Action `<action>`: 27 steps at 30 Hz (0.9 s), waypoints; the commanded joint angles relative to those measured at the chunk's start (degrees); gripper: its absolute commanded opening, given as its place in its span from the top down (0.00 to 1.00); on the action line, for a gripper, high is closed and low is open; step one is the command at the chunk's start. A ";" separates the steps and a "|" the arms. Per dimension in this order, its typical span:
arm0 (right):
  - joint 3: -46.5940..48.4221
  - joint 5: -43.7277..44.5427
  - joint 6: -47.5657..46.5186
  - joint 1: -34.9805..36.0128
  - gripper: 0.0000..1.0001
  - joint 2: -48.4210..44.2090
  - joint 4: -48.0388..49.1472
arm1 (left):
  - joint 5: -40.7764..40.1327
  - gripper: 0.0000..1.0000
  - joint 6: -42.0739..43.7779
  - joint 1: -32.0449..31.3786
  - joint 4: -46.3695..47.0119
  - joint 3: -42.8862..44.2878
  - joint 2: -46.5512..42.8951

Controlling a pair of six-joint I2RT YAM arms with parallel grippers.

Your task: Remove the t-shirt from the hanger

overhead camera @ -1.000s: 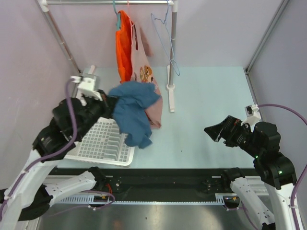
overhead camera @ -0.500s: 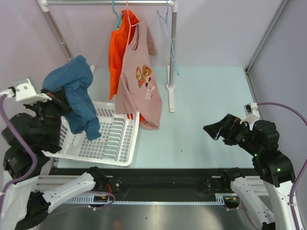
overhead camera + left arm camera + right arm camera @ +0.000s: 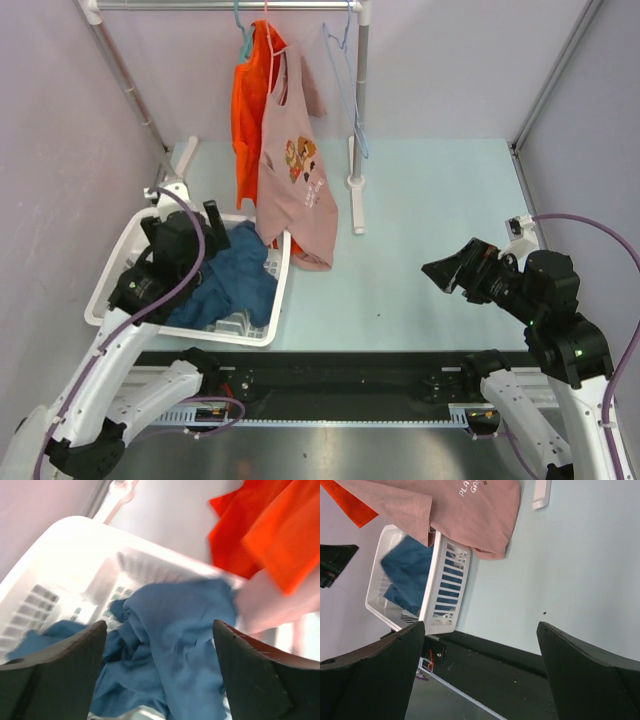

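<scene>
A blue t-shirt (image 3: 232,278) lies crumpled inside the white slatted basket (image 3: 262,335) at the left. My left gripper (image 3: 160,625) hangs open just above it with nothing between its fingers, and the blue cloth (image 3: 170,640) fills the space below. An empty light-blue wire hanger (image 3: 345,80) dangles from the rail (image 3: 220,5). A pink printed t-shirt (image 3: 295,170) and an orange garment (image 3: 246,110) hang on hangers beside it. My right gripper (image 3: 445,272) is open and empty, far to the right above the table.
The rack's upright post (image 3: 358,130) stands on a foot behind the basket's right side. The pink shirt's hem (image 3: 490,550) droops over the basket's far corner. Lilac walls close in left, back and right. The black base rail (image 3: 330,375) runs along the near edge.
My left arm swung the blue t-shirt away from the rack to the left, then over the basket. Its jaws opened and the shirt dropped in. The pink shirt fell back to hanging straight.
</scene>
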 commanded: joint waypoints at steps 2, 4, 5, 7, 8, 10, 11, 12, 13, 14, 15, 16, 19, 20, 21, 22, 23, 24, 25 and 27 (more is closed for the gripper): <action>-0.31 -1.07 -0.39 -0.13 0.01 0.54 2.28 | 11.14 0.08 2.34 0.54 6.79 12.10 0.21; -0.40 -1.15 -0.31 -0.13 0.00 0.72 2.55 | 16.93 0.09 3.49 0.54 11.97 15.53 0.74; -0.40 -1.15 -0.39 -0.13 0.00 0.72 2.64 | 24.01 0.10 4.45 0.54 14.07 17.19 1.17; -0.31 -1.15 -0.48 -0.13 0.01 0.98 2.73 | 30.99 0.12 4.90 0.46 19.88 19.22 4.33; -0.31 -1.24 -0.57 -0.13 0.00 1.07 2.64 | 37.63 0.12 4.90 0.46 21.38 22.02 6.26; -0.23 -1.51 -0.57 -0.13 0.00 1.33 2.73 | 42.07 0.15 4.12 0.46 23.76 25.63 12.21; -0.05 -1.68 -0.57 -0.04 0.00 1.42 2.73 | 44.10 0.16 3.16 0.46 24.20 28.95 14.08; 0.04 -1.68 -0.57 -0.04 0.00 1.51 2.73 | 44.64 0.16 2.97 0.46 25.60 30.29 15.66; 0.21 -1.86 -0.57 -0.13 0.00 1.51 2.73 | 44.65 0.16 2.97 0.46 26.39 31.52 18.90; 0.30 -1.95 -0.66 -0.13 0.00 1.51 2.73 | 44.38 0.16 3.06 0.46 27.01 33.88 20.32; 0.48 -2.03 -0.57 -0.13 0.01 1.34 2.47 | 43.34 0.16 3.41 0.63 27.10 35.47 22.16; 1.00 -1.95 -0.74 -0.13 0.00 1.42 2.20 | 42.89 0.16 4.02 0.63 26.84 37.14 25.23; 2.14 -1.77 -1.18 -0.13 0.00 1.51 1.24 | 43.59 0.18 4.29 1.51 26.14 43.47 30.08; 2.32 -1.68 -1.27 -0.04 0.00 1.42 0.97 | 43.42 0.18 4.11 1.95 24.74 46.80 33.40; 2.58 -1.60 -1.36 -0.13 0.00 1.51 0.62 | 41.67 0.20 3.76 2.21 23.43 48.83 35.00; 2.76 -1.51 -1.45 -0.13 0.00 1.60 0.44 | 41.05 0.20 3.41 2.39 22.28 52.42 36.75; 3.20 -1.51 -1.62 -0.13 0.00 1.68 0.09 | 40.61 0.21 3.24 2.91 21.14 53.67 39.12; 3.38 -1.51 -1.62 -0.13 0.00 1.69 0.09 | 40.17 0.21 3.15 3.18 20.95 54.47 40.28; 3.46 -1.68 -1.62 -0.13 0.00 1.69 0.00 | 40.16 0.21 2.97 3.53 20.95 55.87 41.25; 3.73 -1.77 -1.62 -0.13 0.00 1.68 -0.09 | 37.71 0.22 2.45 4.58 19.90 57.19 43.71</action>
